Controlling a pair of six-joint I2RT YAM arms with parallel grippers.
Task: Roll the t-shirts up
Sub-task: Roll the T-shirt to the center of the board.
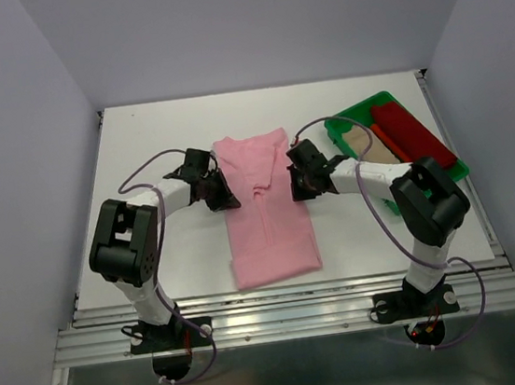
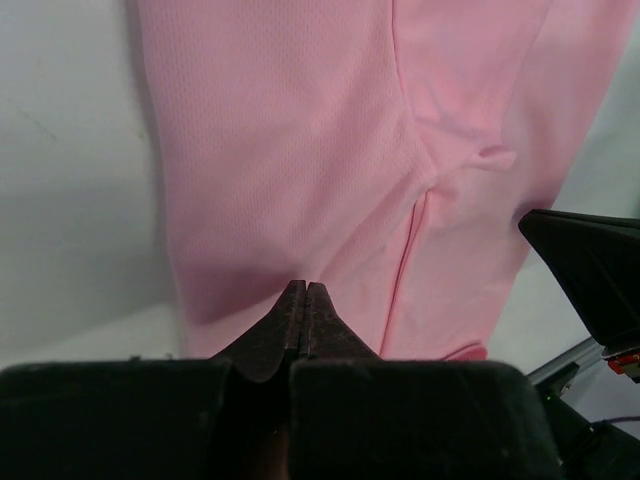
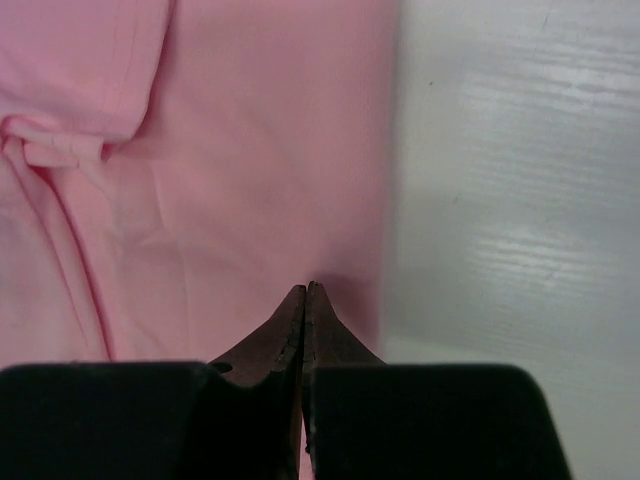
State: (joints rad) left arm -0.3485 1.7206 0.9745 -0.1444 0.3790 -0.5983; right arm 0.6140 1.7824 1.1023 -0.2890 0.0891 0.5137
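Observation:
A light pink t-shirt lies flat on the white table, folded into a long strip running near to far. My left gripper is shut, its tips over the shirt's left edge; no cloth shows between the jaws. My right gripper is shut too, its tips over the shirt's right edge. The pink t-shirt fills the left wrist view and the left of the right wrist view. A dark red t-shirt and a beige t-shirt lie in the tray.
A green plastic tray stands at the back right, just behind my right arm. The white table is bounded by grey walls at the back and sides. A metal rail runs along the near edge.

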